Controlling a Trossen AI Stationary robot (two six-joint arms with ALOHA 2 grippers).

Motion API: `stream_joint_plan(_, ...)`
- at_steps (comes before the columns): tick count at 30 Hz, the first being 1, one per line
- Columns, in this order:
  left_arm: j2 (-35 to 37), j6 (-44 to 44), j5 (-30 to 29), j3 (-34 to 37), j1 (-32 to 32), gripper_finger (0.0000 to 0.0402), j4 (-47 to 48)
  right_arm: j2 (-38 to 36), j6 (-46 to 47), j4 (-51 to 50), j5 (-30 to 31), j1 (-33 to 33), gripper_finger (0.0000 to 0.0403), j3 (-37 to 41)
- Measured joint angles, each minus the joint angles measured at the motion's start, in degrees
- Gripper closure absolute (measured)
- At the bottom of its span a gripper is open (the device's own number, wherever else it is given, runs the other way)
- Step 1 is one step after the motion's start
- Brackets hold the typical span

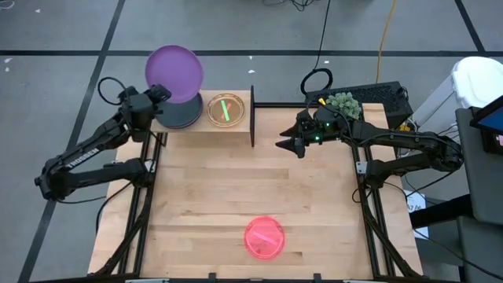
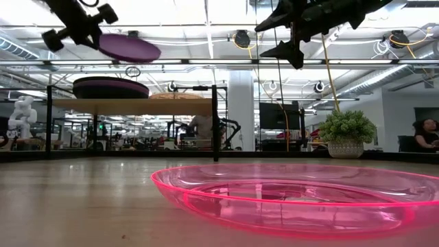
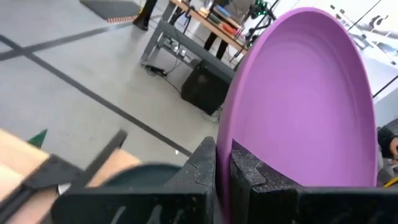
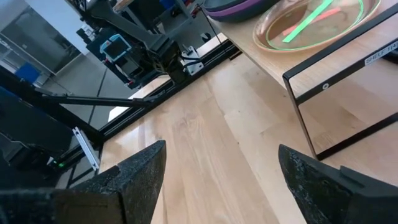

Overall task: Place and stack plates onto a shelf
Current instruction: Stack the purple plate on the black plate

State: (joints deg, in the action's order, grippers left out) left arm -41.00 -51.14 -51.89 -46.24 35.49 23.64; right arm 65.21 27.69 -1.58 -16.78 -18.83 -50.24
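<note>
My left gripper (image 1: 159, 95) is shut on a purple plate (image 1: 174, 73), held in the air above the left half of the shelf (image 1: 206, 119). Below it a stack of dark and purple plates (image 1: 179, 114) rests on the shelf board, seen in the low view as a stack (image 2: 110, 87). A stack of small translucent plates, green on top (image 1: 226, 108), sits on the shelf's right half. A pink translucent plate (image 1: 264, 237) lies on the table near its near edge. My right gripper (image 1: 291, 144) is open, hovering right of the shelf's black end panel (image 1: 252, 116). My left gripper pinches the purple plate's rim (image 3: 225, 163) between its two fingers (image 3: 202, 168), coming from the table's left side. The plate is lifted clear above the stack on the shelf and sits tilted in the low view (image 2: 129, 48).
A small potted plant (image 1: 343, 104) stands at the table's far right corner. Cables and a dark device lie behind it. The wide wooden tabletop (image 1: 251, 196) between the shelf and the pink plate is bare. A white figurine (image 2: 23, 115) shows at the far left in the low view.
</note>
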Motion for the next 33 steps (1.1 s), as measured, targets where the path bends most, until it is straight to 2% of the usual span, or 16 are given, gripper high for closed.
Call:
stream_joint_plan(6, -0.47, 6.77, -0.2, -9.94, 1.92, 0.0389, 9.39, 0.0, -0.13, 0.0, 0.24, 0.0, 0.0115, 0.0)
stream_joint_plan(10, -2.32, 5.09, 1.24, -16.75, 3.52, 0.0389, 22.45, 0.02, -0.36, 0.0, 1.59, -0.2, 0.0115, 0.0)
stream_joint_plan(13, -3.47, 1.7, 4.51, -18.99, 4.91, 0.0389, 31.6, 0.02, -1.03, 0.02, 3.32, -0.61, 0.0115, 0.0)
stream_joint_plan(19, -4.07, -4.56, 11.29, -16.32, 5.7, 0.0389, 34.85, 0.02, -1.85, 0.04, 3.41, -1.38, 0.0115, 0.0)
stream_joint_plan(27, -4.0, -13.11, 13.49, -10.58, 5.7, 0.0389, 35.08, 0.02, -1.43, 0.04, 3.26, -1.38, 0.0115, 0.0)
stream_joint_plan(33, -3.99, -16.15, 17.9, -7.87, 5.7, 0.0374, 34.81, 0.02, -1.43, 0.04, 3.23, -1.38, 0.0115, 0.0)
